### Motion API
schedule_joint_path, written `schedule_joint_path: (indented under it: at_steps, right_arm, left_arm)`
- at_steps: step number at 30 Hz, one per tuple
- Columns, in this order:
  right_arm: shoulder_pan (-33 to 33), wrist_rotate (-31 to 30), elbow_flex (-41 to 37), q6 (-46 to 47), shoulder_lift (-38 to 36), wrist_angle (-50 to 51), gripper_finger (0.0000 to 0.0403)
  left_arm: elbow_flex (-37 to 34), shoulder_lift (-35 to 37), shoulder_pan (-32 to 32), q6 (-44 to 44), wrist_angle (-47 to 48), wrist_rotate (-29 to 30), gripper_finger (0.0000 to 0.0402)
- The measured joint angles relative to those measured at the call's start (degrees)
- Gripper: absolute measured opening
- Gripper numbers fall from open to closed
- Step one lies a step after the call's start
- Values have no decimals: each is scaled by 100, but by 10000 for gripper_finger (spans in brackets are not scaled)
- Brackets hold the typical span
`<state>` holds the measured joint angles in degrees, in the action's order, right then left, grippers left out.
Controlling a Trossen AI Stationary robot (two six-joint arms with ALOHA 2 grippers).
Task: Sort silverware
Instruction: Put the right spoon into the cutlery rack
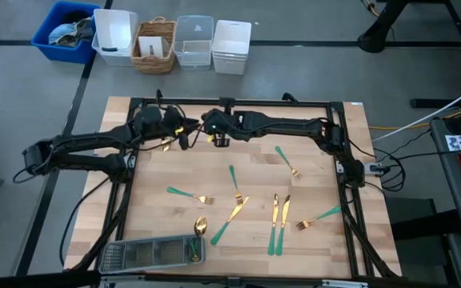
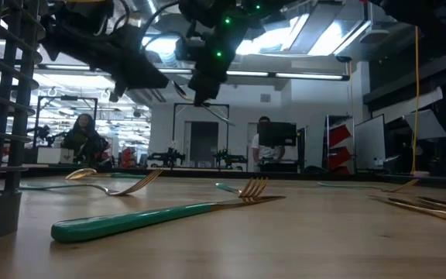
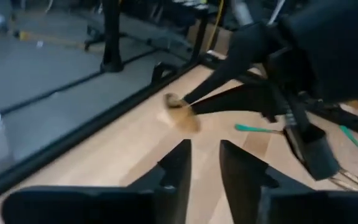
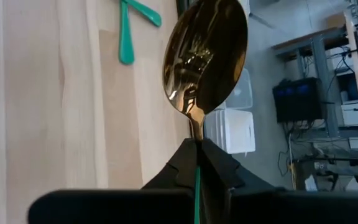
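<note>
My right gripper (image 4: 197, 155) is shut on a spoon (image 4: 205, 56) with a gold bowl and a slim teal handle, held up over the far middle of the table (image 1: 214, 128). My left gripper (image 3: 204, 162) stands open just to the left of it (image 1: 178, 134), its fingers pointing at the spoon's bowl (image 3: 179, 111) with nothing between them. Several teal-handled forks (image 1: 190, 194), knives (image 1: 274, 224) and another spoon (image 1: 201, 226) lie flat on the wooden table. A grey mesh tray (image 1: 150, 252) stands at the near left. My right gripper pinches the spoon between its two fingers on the teal handle (image 4: 197, 183), just behind the gold neck (image 4: 196, 129). The handle runs back between the fingers, along them. The bowl sticks out ahead of the fingertips. The spoon is lifted clear of the table.
A black frame (image 1: 238, 104) runs round the tabletop. Beyond the far edge stand a blue bin (image 1: 66, 32), white tubs (image 1: 232, 44) and a wicker basket (image 1: 154, 44). In the low view, a knife (image 2: 161, 213) lies close in front, and people (image 2: 84, 136) show in the room behind.
</note>
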<state>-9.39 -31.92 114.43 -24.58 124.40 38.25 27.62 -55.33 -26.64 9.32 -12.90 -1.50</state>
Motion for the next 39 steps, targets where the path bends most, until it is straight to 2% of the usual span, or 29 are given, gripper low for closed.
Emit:
schedule_joint_path:
  at_steps: [4,9,15,20,39]
  right_arm:
    - [-2,15,0,7,-2,-161,11]
    - [0,26,0,14,-7,-466,11]
    - [4,304,0,203,-7,-677,12]
    - [2,447,0,258,-2,-819,12]
    - [7,627,2,697,16,-910,12]
  left_arm:
    - [0,-2,174,-520,-42,76,125]
    - [0,-2,243,-203,-91,125,146]
    - [0,0,239,-49,-152,576,148]
    - [0,0,239,-37,-295,637,148]
    - [0,0,231,409,-373,1465,148]
